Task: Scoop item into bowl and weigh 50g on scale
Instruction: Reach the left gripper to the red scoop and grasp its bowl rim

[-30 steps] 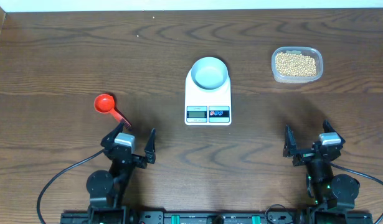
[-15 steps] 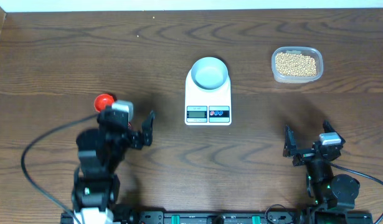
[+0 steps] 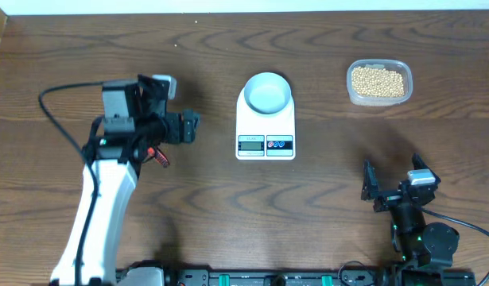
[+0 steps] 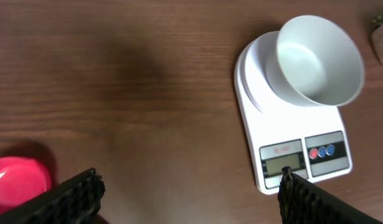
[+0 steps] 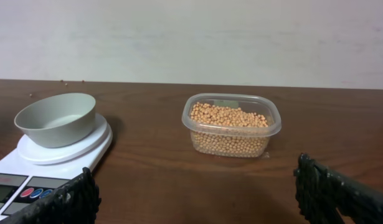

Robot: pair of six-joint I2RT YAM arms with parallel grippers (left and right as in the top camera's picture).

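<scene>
Two grippers are shown, each with its jaws spread wide and nothing between them. The left gripper (image 4: 190,183) hangs over the left half of the table (image 3: 69,48), above bare wood between a red scoop (image 4: 14,186) and the scale (image 3: 265,135). In its wrist view the scoop's cup shows beside the left finger and the scale's display corner beside the right finger. From overhead the arm covers the cup and only the handle shows. The bowl (image 3: 267,93) sits upright on the scale's round platform. The beans (image 3: 378,81) lie in a clear tub (image 3: 351,95) at the far right, well apart from the left gripper, with scale and bowl between. The right gripper (image 5: 195,183) sits well above the table at the near right edge. The beans lie ahead of it, well apart, and the bowl lies ahead to its left.
</scene>
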